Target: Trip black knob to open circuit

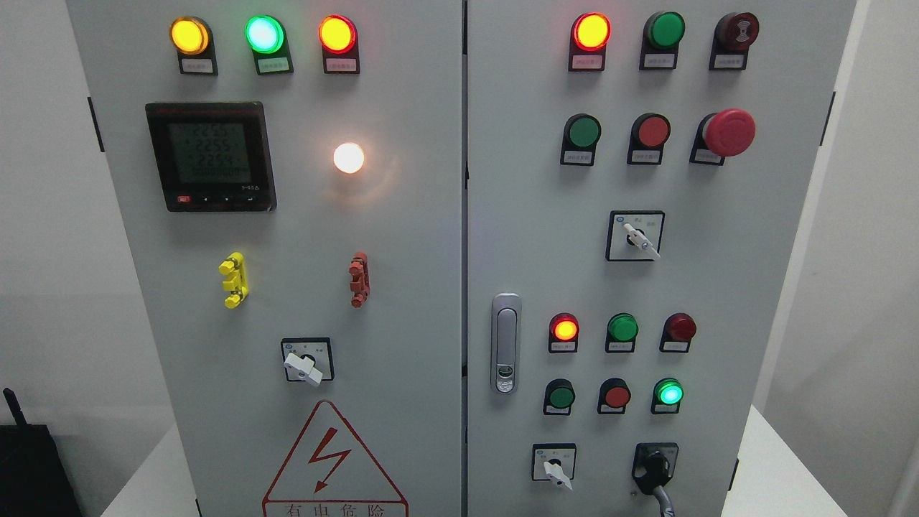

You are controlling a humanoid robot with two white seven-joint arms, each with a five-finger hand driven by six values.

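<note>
Black knob (pixel 655 468) low on right cabinet door (pixel 718 287), handle pointing down-right

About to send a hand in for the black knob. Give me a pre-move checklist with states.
1. Black knob in view, lower right of the right door: ok.
2. Path to it free of obstacles: ok.
3. Which way its handle points: down and right, ok; on or off meaning: cannot tell.
4. Robot hands in view: not ok, neither shows.
5. White selector switch to the knob's left stands clear of it: ok.
6. Labels around the knob legible: cannot tell, too small.
</note>
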